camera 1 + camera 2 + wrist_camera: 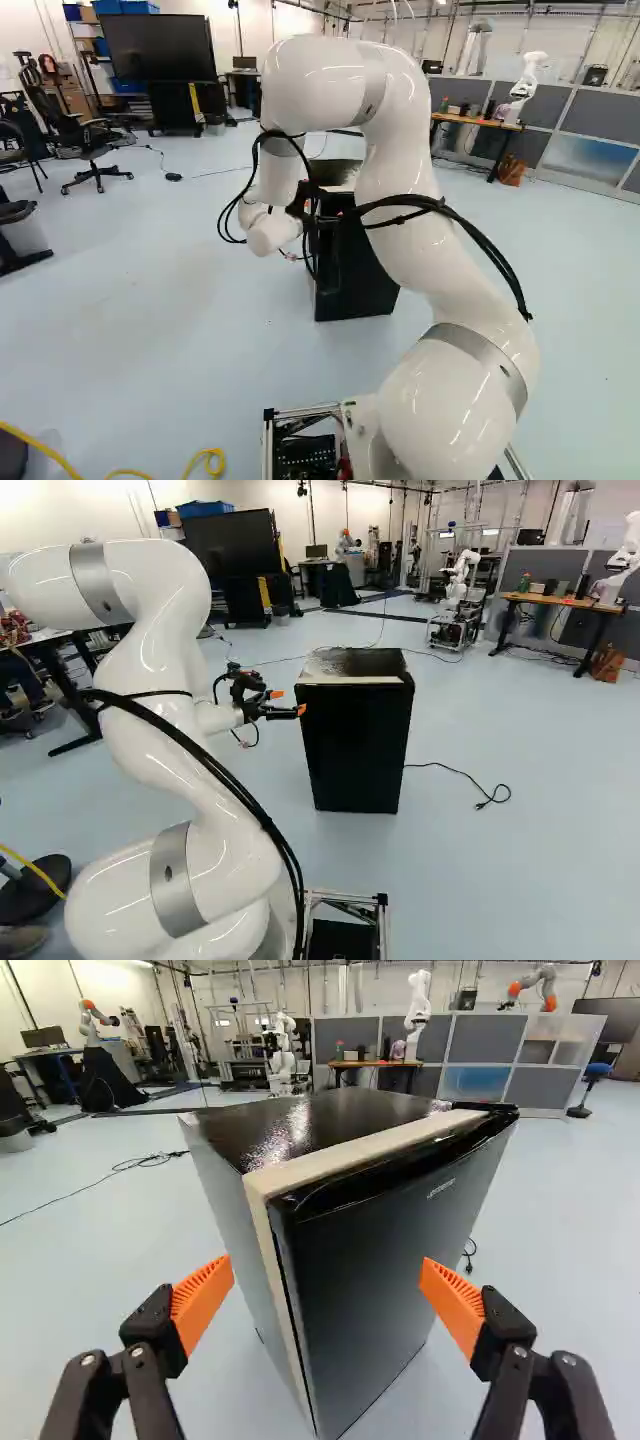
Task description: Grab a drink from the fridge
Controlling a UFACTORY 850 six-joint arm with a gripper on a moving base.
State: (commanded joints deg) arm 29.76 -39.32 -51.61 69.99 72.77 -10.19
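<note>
My gripper is to the left of the black fridge in the right base view, near its upper part. Seen from the wrist, the gripper stands wide open, its orange pads apart with nothing held between them. Ahead of it is the fridge, one upright corner lying between the two fingers' directions. The dark front door looks shut, with a pale strip along its top and side edges. In the left base view the arm partly hides the fridge. No drink shows in any view.
A power cord lies on the floor beside the fridge. Farther back are a wooden table, a large dark screen and an office chair. Another robot stands behind. A yellow cable lies near the base.
</note>
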